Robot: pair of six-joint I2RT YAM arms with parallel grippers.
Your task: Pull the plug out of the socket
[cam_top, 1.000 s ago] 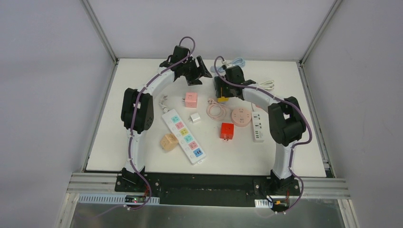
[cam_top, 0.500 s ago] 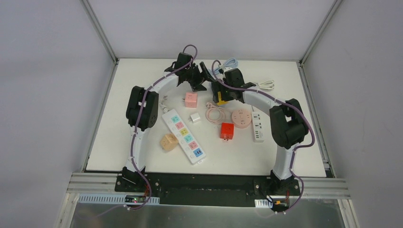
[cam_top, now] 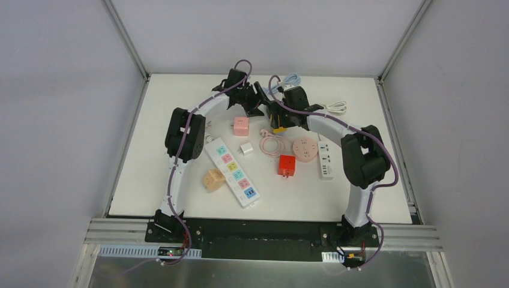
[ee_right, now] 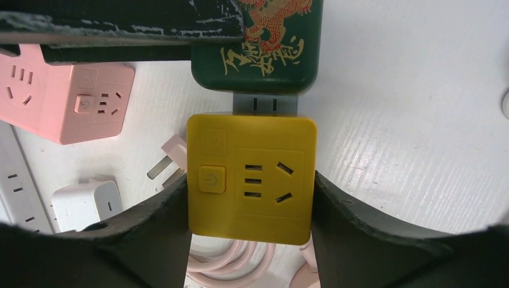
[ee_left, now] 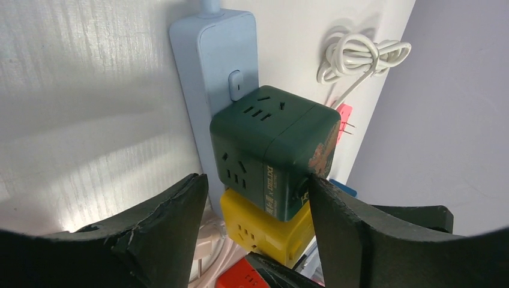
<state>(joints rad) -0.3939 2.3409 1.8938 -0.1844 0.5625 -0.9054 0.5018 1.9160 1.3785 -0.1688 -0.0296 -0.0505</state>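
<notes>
White table (cam_top: 150, 150) underneath it all, and near its far edge both my arms crowd over one spot, so that is where the job is. The biggest thing there is the blue power strip (ee_left: 204, 66), lying flat with its cord leaving one end. That's the socket, and two cube adapters are plugged into its face, one next to the other. The green cube (ee_left: 273, 150), the one with the gold dragon print, sits seated on the strip, and my left gripper (ee_left: 257, 180) straddles it. One finger presses the printed side and the other is just beside the opposite face. I cannot tell whether that second finger has made contact, so I won't call it a grip. Just beside the green one is the yellow cube (ee_right: 252, 180), also seated on the strip, and here my right gripper (ee_right: 250, 183) is clamped on. Both fingers sit flush on its flanks, with the power button and outlet face showing between them. My read is that one hand is there to hold things down while the other pulls a cube straight out, since a loose strip would likely lift along with the plug. Neither cube is off yet. Off to the side lie a pink cube (ee_right: 66, 96) and a small white charger (ee_right: 84, 201), clear of both grippers.
</notes>
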